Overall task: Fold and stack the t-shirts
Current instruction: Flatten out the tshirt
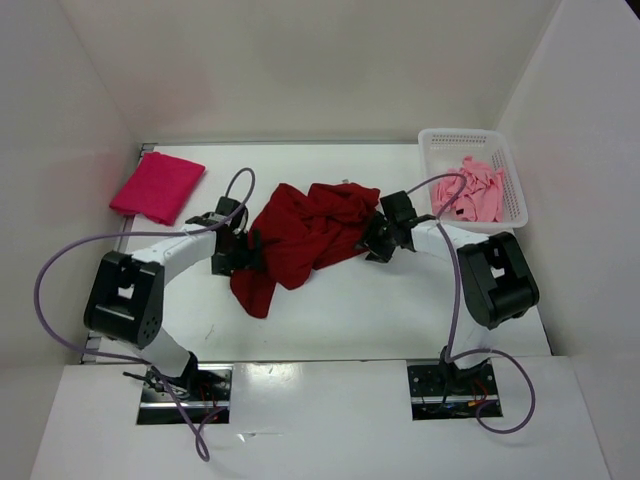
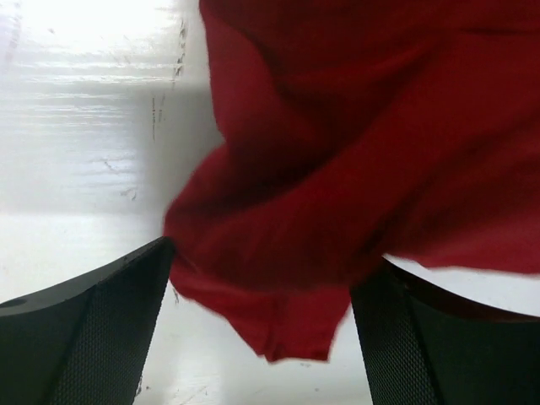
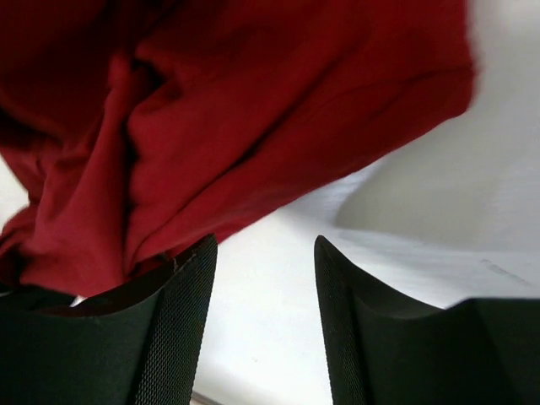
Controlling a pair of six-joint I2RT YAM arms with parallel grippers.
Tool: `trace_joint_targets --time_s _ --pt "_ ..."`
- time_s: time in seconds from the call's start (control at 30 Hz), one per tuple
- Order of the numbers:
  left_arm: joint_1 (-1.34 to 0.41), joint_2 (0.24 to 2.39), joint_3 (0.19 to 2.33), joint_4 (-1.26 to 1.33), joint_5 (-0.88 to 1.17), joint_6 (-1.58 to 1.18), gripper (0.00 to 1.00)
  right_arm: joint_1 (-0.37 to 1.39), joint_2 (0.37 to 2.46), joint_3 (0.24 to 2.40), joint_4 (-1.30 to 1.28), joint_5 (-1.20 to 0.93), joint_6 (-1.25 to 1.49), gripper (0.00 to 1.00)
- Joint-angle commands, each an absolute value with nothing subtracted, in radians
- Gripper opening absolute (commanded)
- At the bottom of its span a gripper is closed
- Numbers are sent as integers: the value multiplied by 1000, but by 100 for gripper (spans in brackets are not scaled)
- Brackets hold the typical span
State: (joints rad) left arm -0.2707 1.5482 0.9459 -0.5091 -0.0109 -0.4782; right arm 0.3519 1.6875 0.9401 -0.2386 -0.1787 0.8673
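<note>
A dark red t-shirt point(image 1: 305, 235) lies crumpled in the middle of the table. My left gripper point(image 1: 240, 250) is at its left edge, my right gripper point(image 1: 378, 240) at its right edge. In the left wrist view the jaws of the left gripper point(image 2: 272, 257) stand wide apart, and a loose flap of the red shirt point(image 2: 337, 169) droops between them, unclamped. The right gripper point(image 3: 263, 245) is open over bare table, with the shirt point(image 3: 211, 110) just past its left finger. A folded crimson-magenta t-shirt point(image 1: 158, 187) lies at the back left. A light pink t-shirt point(image 1: 475, 190) sits bunched in the basket.
The white perforated basket point(image 1: 470, 135) stands at the back right corner, near the right wall. White walls close in the table on three sides. Purple cables loop off both arms, one above the red shirt's left side point(image 1: 240, 180).
</note>
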Motion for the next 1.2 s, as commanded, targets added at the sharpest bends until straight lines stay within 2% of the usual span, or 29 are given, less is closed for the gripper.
trace_joint_targets --time_s 0.0,0.03,0.17,0.2,0.3,0.33,0.4,0.67,0.83,0.97,1.07,1.17 --pt "-270 1594 966 -469 -20 -494 88 313 1703 962 -205 -108 871 56" --pt "-270 1603 966 -456 -20 -494 85 301 1703 962 -206 -107 871 56" --pt "-270 1603 1000 -417 -23 -494 47 262 1727 950 -158 -107 884 57" --pt "-270 1603 1009 -417 -23 -494 30 262 1745 963 -149 -95 884 41" --pt "-270 1545 1063 -448 -14 -494 15 262 1807 1060 -164 -113 861 16" --pt "-249 1505 1081 -457 3 -485 9 262 1807 1095 -178 -114 851 5" --pt "-221 1467 1156 -504 27 -485 6 262 1778 1127 -210 -124 839 0" --pt "-103 1272 1318 -618 216 -476 4 282 1378 1198 -476 -74 746 0" --pt "-91 1210 1451 -715 216 -476 5 243 1203 1304 -617 -133 683 0" --pt "-91 1210 1536 -738 206 -476 8 135 1206 1433 -635 -290 664 0" --pt "-91 1220 1423 -684 206 -476 12 100 1259 1442 -626 -327 644 0" --pt "-81 1245 1315 -594 230 -495 12 100 1316 1362 -537 -339 657 0"
